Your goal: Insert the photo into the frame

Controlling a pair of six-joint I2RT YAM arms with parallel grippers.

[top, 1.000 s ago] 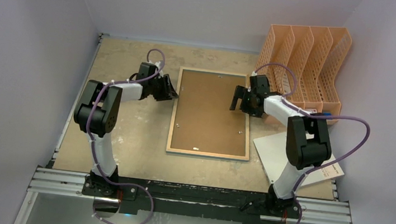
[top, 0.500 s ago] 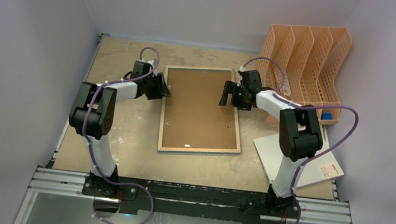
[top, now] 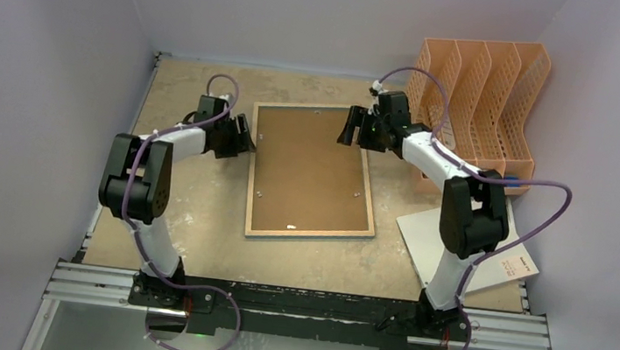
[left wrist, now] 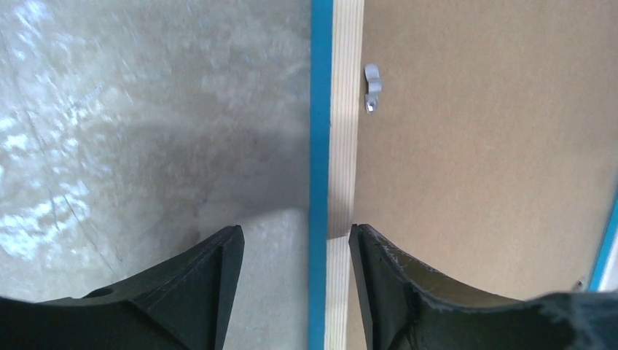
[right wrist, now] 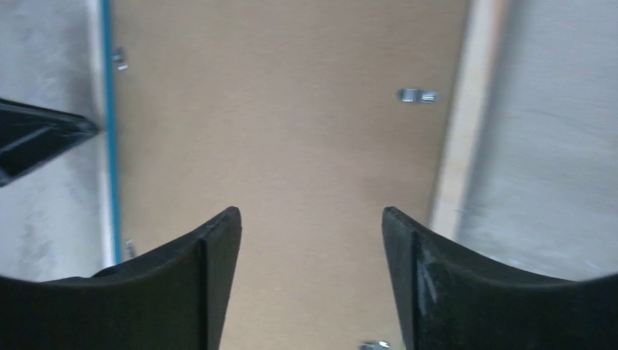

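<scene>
The left gripper (left wrist: 295,288) is open. Its fingers straddle the left rail of the frame (top: 309,233), one over the bare table (top: 188,205) and the other over the brown backing board, and neither visibly pinches the rail. The right gripper (right wrist: 310,281) is also spread wide. It hovers over the far right part of the brown backing board (top: 311,171) with nothing between its fingers.

The frame lies in the middle of the table, slightly askew, with its far end towards the far edge. It is face down, so only a cyan sliver shows along the rail. This probably keeps the rear open for loading. The backing board sits inside it, and a small metal turn-clip (left wrist: 372,87) lies beside the rail. With one arm on each long side, the pair seems placed to steady the frame or reach the clips.

The photo shows in no view, and whether it lies under the board cannot be told. A peach file organiser (top: 475,88) fills the far right corner.
</scene>
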